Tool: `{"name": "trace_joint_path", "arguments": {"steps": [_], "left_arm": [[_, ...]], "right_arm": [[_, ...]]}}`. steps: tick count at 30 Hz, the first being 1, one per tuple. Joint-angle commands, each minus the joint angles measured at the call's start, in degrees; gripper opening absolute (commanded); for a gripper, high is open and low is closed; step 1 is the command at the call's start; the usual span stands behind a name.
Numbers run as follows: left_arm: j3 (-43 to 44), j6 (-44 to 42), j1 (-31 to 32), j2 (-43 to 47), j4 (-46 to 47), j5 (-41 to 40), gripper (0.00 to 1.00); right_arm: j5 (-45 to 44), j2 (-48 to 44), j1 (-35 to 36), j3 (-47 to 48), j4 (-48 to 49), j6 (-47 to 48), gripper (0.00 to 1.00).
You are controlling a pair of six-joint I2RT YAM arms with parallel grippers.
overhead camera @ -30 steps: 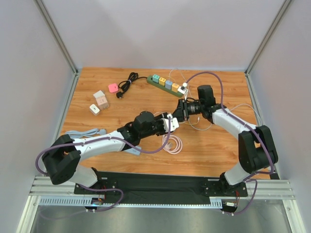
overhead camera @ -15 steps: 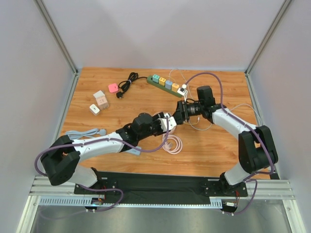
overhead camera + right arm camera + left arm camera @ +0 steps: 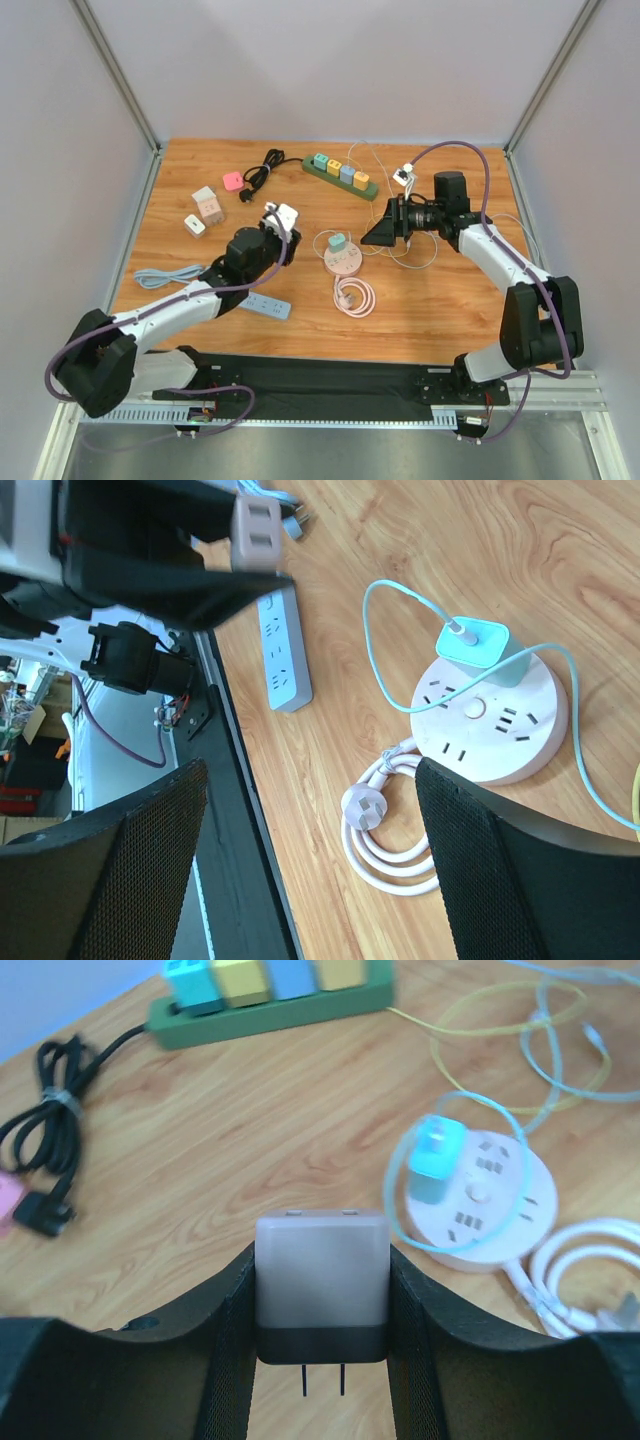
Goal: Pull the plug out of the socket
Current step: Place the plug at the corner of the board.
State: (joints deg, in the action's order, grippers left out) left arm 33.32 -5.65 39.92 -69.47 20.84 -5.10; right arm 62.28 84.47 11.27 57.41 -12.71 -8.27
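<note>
Grey panels stand around a wooden surface [image 3: 440, 310], seen from above. At the far left of the frame a pale blue cable [image 3: 168, 274] lies loose. Above it sit a small white cube [image 3: 195, 225], a pair of pinkish blocks [image 3: 208, 207] and a pink piece [image 3: 232, 181]. Beside that is a bundled black cord [image 3: 262, 168]. Lower down, a blue power strip [image 3: 263, 304] lies flat next to the left arm. The left fingers [image 3: 274, 226] pinch the plug [image 3: 320, 1285] by its two sides. It is a pale, boxy adapter with a darker band, and its two bare prongs point down toward the table. The plug is out of any outlet and held to the left of the round socket [image 3: 345, 266], clearly apart from it. The round socket is pale pink and lies near the centre of the frame. A teal charger [image 3: 432, 1158] sits in one of its outlets, with a thin light-blue lead looping round it. The socket's white cord [image 3: 352, 298] is coiled just below. Toward the top centre, a green power strip [image 3: 340, 175] carries a row of coloured blocks. Right of the round socket, the right fingers [image 3: 380, 234] are spread wide with nothing between them, pointing toward the socket. Near that arm's wrist, at the upper right, a small white camera is fixed to the arm, above thin tangled leads.
</note>
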Motion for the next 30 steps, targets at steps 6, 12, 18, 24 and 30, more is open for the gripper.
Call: {"name": "trace_joint_path", "arguments": {"steps": [6, 12, 18, 24, 30], "left_arm": [[1.0, 31.6, -18.3, 6.3, -11.5, -6.3, 0.00], [7.4, 47.0, -32.6, 0.6, -27.3, -0.7, 0.00], [14.3, 51.3, -38.7, -10.4, -35.9, 2.5, 0.00], [19.1, 51.7, -41.6, -17.4, -39.6, 0.8, 0.00], [22.0, 50.7, -43.2, -23.5, -40.9, -1.7, 0.05]], "right_arm": [[-2.4, -2.2, 0.1, 1.0, -0.2, 2.4, 0.85], [-2.9, -2.3, 0.0, 1.1, -0.5, 2.4, 0.86], [-3.0, -2.2, 0.1, 1.1, -0.6, 2.5, 0.86], [-2.9, -2.1, 0.1, 1.2, -0.6, 2.5, 0.87], [-2.9, -2.0, 0.1, 1.4, -0.8, 2.6, 0.87]]}}
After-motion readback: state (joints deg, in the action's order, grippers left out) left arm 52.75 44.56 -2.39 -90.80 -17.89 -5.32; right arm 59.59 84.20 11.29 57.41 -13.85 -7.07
